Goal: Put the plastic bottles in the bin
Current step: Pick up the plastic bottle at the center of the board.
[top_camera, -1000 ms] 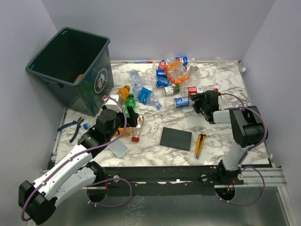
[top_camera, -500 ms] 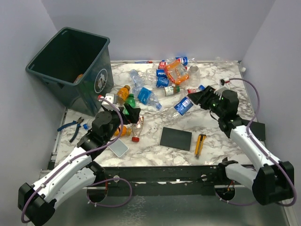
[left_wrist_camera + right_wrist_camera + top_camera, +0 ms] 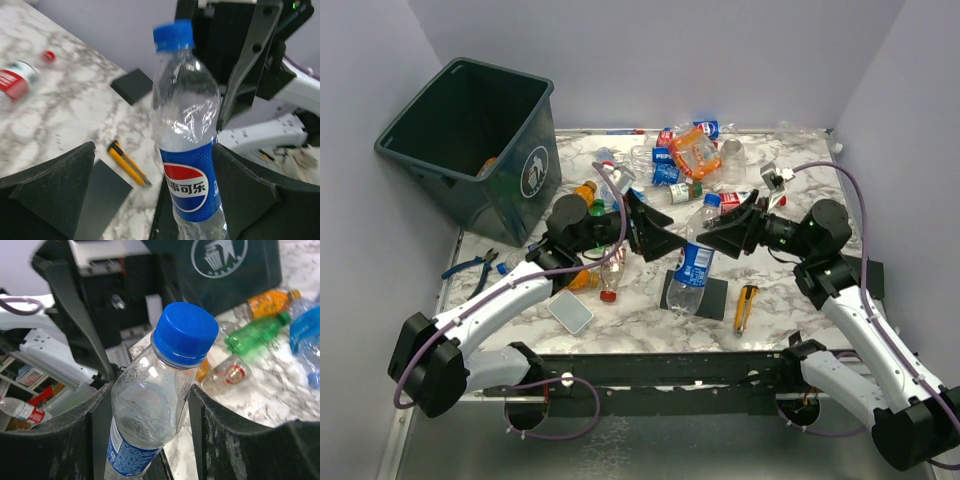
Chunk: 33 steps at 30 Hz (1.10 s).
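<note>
right gripper (image 3: pixel 712 228): is pinching the pepsi bottle (image 3: pixel 692 265) just under its blue cap (image 3: pixel 185 332) (hanging nearly upright)
left gripper (image 3: pixel 677 232): is gaping wide, fingers (image 3: pixel 55 190) just short of the bottle's label (image 3: pixel 190 182)

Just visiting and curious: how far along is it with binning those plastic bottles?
Early days. Something orange shows inside the bin, perhaps a bottle already in. In hand: the right gripper holds a Pepsi bottle near its cap, the left gripper open, just short of it. Left: the heap of bottles at the far edge, plus the green bottle nearer the bin.
</note>
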Each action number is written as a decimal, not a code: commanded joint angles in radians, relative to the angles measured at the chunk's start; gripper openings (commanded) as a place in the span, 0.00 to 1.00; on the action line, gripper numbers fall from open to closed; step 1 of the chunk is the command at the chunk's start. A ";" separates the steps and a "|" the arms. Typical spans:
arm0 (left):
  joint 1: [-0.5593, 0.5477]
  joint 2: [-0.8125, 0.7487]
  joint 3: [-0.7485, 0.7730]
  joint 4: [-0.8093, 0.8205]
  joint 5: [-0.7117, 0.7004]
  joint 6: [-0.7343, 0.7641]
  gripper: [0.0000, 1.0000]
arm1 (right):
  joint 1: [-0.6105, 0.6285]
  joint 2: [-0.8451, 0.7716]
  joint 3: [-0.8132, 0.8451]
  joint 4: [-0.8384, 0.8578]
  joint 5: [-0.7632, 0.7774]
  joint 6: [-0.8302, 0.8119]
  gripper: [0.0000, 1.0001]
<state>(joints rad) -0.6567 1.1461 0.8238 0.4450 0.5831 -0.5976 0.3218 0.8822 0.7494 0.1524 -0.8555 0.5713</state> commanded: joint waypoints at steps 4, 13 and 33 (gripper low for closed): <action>-0.080 0.028 -0.013 0.073 0.231 -0.054 0.99 | 0.005 -0.001 -0.022 0.251 -0.055 0.112 0.31; -0.130 0.049 -0.029 0.082 0.229 -0.052 0.88 | 0.035 0.068 0.013 0.361 -0.059 0.149 0.31; -0.131 0.020 -0.035 0.326 -0.152 -0.189 0.26 | 0.063 -0.124 -0.014 0.031 0.057 0.055 0.98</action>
<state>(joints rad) -0.7856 1.2095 0.8036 0.6754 0.5865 -0.7506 0.3786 0.7750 0.7689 0.2554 -0.8032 0.6460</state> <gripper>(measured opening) 0.451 0.982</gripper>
